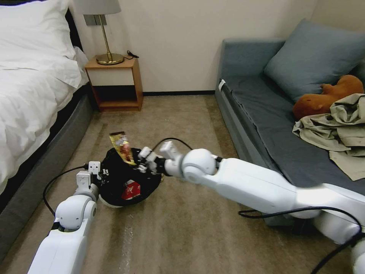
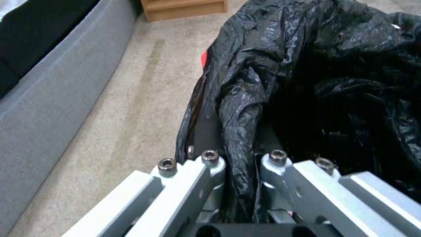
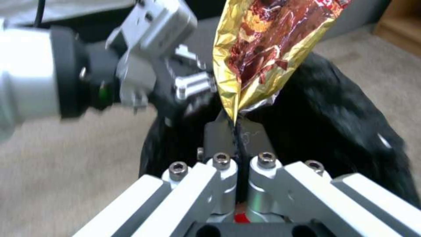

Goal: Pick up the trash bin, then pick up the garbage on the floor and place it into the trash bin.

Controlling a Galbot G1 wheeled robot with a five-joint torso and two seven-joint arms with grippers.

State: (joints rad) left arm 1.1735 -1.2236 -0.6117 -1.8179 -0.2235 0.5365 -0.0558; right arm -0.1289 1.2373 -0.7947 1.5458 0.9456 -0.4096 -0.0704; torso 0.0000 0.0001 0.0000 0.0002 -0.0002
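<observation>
Carpeted bedroom floor [image 1: 182, 236]. White-sheeted bed [image 1: 30, 83] at 9 to 10 o'clock, wooden nightstand [image 1: 116, 82] with a brass lamp [image 1: 106, 38] at 11 o'clock, grey sofa [image 1: 266, 125] from 1 to 3 o'clock carrying a blue cushion [image 1: 315, 57], a brown plush toy [image 1: 327, 97] and a crumpled beige jacket [image 1: 338, 129]. Black cables looping from both arms over the carpet; nothing lying between the arms and the bin.

Near the middle of the head view, slightly toward 8 o'clock: the trash bin [image 1: 125, 182], white base just visible under a crinkly black bag, tilted and held at its rim. Left gripper [image 1: 99, 174] [image 2: 239, 164] at the bin's 9 o'clock edge, clenched on the rim — bag plastic bunched between the fingers [image 2: 206, 131] in the left wrist view. Inside the bin, a red snack packet [image 1: 130, 191] with a white mark on it, too small to read.

Right gripper [image 1: 141, 161] [image 3: 236, 131] reaching in from 3 o'clock, above the bin's mouth, fingers pressed together and pinching the lower corner of the gold-brown snack wrapper [image 1: 122, 147] [image 3: 263, 49]. Wrapper standing upright over the bin's far rim, foil gold with red-brown print — a scrap of red-and-white lettering at its top edge in the right wrist view, not legible. Left arm's wrist visible just beyond the wrapper in that view.
</observation>
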